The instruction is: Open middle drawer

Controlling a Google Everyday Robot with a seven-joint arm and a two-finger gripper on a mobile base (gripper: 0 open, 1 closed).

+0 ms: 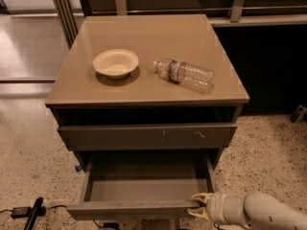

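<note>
The middle drawer (144, 188) of the grey-brown cabinet stands pulled out, showing its shallow grey-tan inside. Its plain dark front (129, 209) is near the bottom edge of the camera view. My gripper (198, 205) is at the right end of that front, coming in from the lower right on a white arm (259, 212). Its pale fingertips (201, 197) sit one above and one below the front's edge, gripping it. Above it, the larger drawer front with pale scratch marks (148, 135) is closed.
On the cabinet top (144, 32) are a cream bowl (115, 63) and a clear plastic bottle (184, 75) lying on its side. A speckled floor surrounds the cabinet. A black cable and plug (29, 212) lie at the lower left. A dark wall (273, 66) stands at the right.
</note>
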